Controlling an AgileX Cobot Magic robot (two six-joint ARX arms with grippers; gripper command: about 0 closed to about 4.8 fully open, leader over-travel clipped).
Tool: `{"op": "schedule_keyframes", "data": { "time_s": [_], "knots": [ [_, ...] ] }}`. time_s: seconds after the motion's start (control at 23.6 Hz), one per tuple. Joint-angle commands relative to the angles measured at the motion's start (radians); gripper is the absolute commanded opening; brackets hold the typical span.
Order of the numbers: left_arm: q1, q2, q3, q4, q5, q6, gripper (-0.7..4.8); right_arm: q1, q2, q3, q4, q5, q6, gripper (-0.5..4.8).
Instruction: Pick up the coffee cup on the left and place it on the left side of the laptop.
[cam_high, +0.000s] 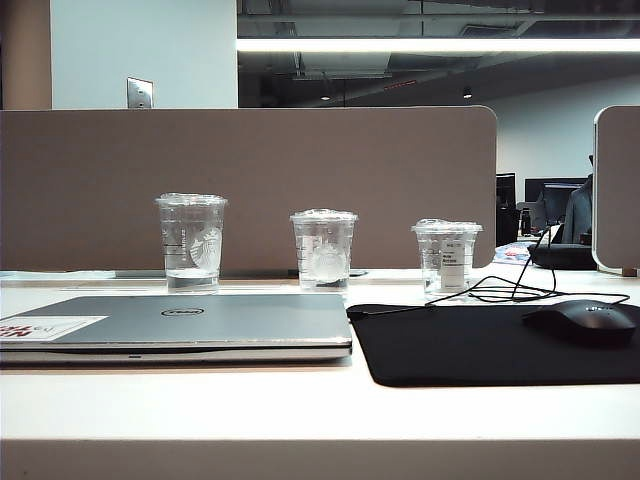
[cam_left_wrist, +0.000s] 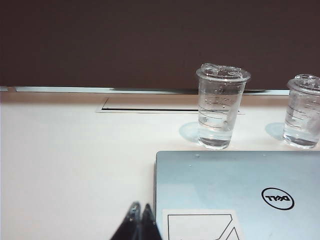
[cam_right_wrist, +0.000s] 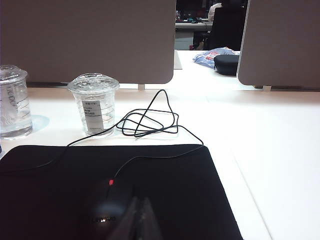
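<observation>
Cup (cam_left_wrist: 221, 106) beyond laptop (cam_left_wrist: 240, 192), well apart from closed, empty left claw (cam_left_wrist: 140, 214).

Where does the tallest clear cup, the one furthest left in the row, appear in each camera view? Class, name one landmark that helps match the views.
Exterior view: coffee cup stands left of centre, behind the closed laptop.
Left wrist view: coffee cup stands right of centre, just beyond the laptop's far edge.
Right wrist view: not in it.
Shared landmark: the middle cup, visible in all three views.
</observation>
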Motion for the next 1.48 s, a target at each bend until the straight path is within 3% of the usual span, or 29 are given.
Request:
{"op": "schedule_keyframes", "data": {
  "time_s": [0.04,0.3,0.51,0.72,1.1,1.23,1.48],
  "knots": [
    [0.001,0.000,0.004,0.012,0.003,-0.006,-0.06,0.000,-0.002,-0.005,0.016,-0.002,-0.002,-0.01],
    [0.001,0.000,0.005,0.015,0.006,-0.008,-0.06,0.000,-0.002,-0.002,0.016,-0.002,-0.002,-0.01],
    [0.000,0.000,0.060,0.019,0.024,-0.110,-0.06,0.000,0.001,0.083,-0.008,-0.002,0.018,-0.02],
    [0.000,0.010,0.109,0.019,0.003,-0.141,-0.06,0.000,0.003,0.175,-0.061,-0.002,0.024,-0.02],
    [-0.016,0.186,0.208,0.041,0.003,-0.175,-0.06,0.001,0.063,0.287,-0.072,-0.034,0.024,-0.02],
    [-0.075,0.306,0.248,0.135,-0.010,-0.175,-0.06,0.003,0.122,0.311,-0.034,-0.068,0.024,-0.02],
    [-0.231,0.559,0.332,0.254,-0.151,-0.172,-0.06,0.016,0.216,0.349,0.037,-0.070,0.024,-0.03]
  ]
}}
